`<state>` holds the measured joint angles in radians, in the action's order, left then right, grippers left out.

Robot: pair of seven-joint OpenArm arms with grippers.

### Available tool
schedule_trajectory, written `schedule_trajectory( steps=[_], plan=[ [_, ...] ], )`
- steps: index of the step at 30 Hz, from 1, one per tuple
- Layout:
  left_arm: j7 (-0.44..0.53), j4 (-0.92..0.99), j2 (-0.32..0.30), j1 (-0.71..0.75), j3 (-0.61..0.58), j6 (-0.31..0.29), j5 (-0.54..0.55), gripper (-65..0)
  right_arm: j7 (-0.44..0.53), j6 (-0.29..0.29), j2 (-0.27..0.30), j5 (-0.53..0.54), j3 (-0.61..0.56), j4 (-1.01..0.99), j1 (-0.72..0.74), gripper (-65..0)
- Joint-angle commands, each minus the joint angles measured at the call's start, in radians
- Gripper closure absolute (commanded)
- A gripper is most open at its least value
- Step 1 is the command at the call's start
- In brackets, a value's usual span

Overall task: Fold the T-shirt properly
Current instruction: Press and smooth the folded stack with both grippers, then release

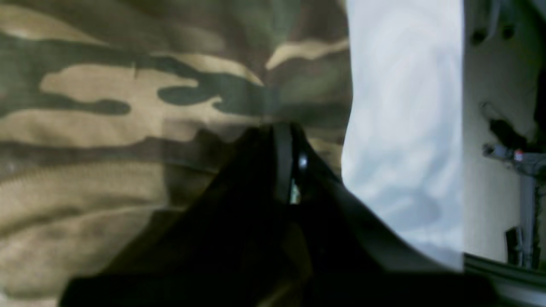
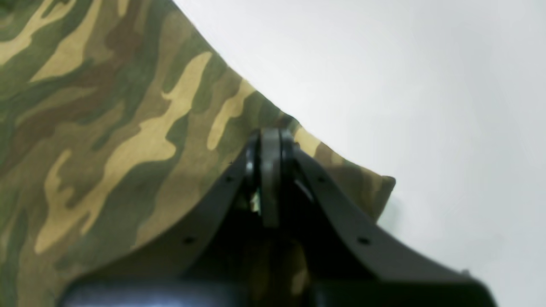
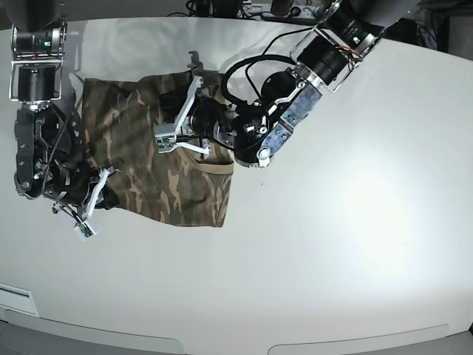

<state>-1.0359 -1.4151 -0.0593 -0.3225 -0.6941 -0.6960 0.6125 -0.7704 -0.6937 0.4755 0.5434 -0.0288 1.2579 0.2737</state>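
The camouflage T-shirt point(image 3: 159, 166) is held up in a rough rectangle over the white table point(image 3: 332, 222), at the left in the base view. A tan ribbed band point(image 3: 213, 168) shows near its right side. My left gripper point(image 3: 195, 72) comes in from the upper right over the shirt's far edge. In the left wrist view the left gripper point(image 1: 290, 130) is shut, its jaws pinched together on the T-shirt point(image 1: 128, 98). My right gripper point(image 3: 106, 180) sits at the shirt's near left edge. In the right wrist view the right gripper point(image 2: 271, 136) is shut on the T-shirt point(image 2: 128, 140) at its edge.
Cables and plugs point(image 3: 259, 9) lie along the table's far edge. The left arm's black cable loops point(image 3: 251, 74) hang just right of the shirt. Beyond the table's side edge, the left wrist view shows a metal stand point(image 1: 527, 192).
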Motion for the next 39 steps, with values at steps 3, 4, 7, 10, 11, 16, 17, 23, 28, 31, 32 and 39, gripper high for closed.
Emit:
schedule_trajectory(
  steps=[3,4,7,10,11,16,17,23,28,31,32,39],
  plan=[
    [0.013,0.034,-0.064,-0.042,-0.026,-0.002,-0.11,0.0,-0.042,-0.004,0.059,0.092,0.012,0.02,0.011,0.0],
    [0.027,0.046,-0.087,-0.05,-0.032,-0.002,-0.128,0.0,-0.073,-0.004,0.068,0.125,0.017,0.025,0.006,0.0],
    [0.08,0.068,-0.143,-0.068,-0.04,-0.002,-0.175,0.0,-0.144,-0.004,0.081,0.203,0.055,0.055,-0.03,0.0],
    [0.123,0.095,-0.177,-0.091,-0.04,-0.002,-0.214,0.0,-0.177,-0.004,0.082,0.25,0.123,0.103,-0.093,0.0],
    [0.142,0.106,-0.182,-0.101,-0.04,-0.002,-0.232,0.0,-0.177,-0.004,0.081,0.271,0.149,0.12,-0.12,0.0],
    [0.271,0.128,-0.182,-0.142,-0.04,-0.002,-0.352,0.0,-0.177,-0.004,0.053,0.319,0.261,0.196,-0.266,0.0],
    [0.3,0.128,-0.182,-0.145,-0.04,-0.002,-0.38,0.0,-0.177,-0.004,0.04,0.316,0.278,0.21,-0.299,0.0],
    [0.579,0.128,-0.179,-0.15,-0.04,0.077,-0.57,0.0,-0.177,-0.004,-0.071,0.317,0.356,0.27,-0.483,0.0],
    [0.678,0.128,-0.164,-0.154,-0.04,0.197,-0.725,0.0,-0.177,-0.004,-0.158,0.317,0.383,0.359,-0.587,0.0],
    [0.677,0.128,-0.161,-0.172,-0.04,0.243,-0.738,0.0,-0.177,-0.004,-0.197,0.317,0.383,0.436,-0.645,0.0],
    [0.676,0.128,-0.159,-0.179,-0.04,0.25,-0.735,0.0,-0.177,-0.004,-0.206,0.316,0.383,0.46,-0.659,0.0],
    [0.55,0.106,-0.16,-0.238,-0.032,0.253,-0.702,0.0,-0.175,-0.004,-0.22,0.317,0.385,0.648,-0.678,0.0]
  ],
)
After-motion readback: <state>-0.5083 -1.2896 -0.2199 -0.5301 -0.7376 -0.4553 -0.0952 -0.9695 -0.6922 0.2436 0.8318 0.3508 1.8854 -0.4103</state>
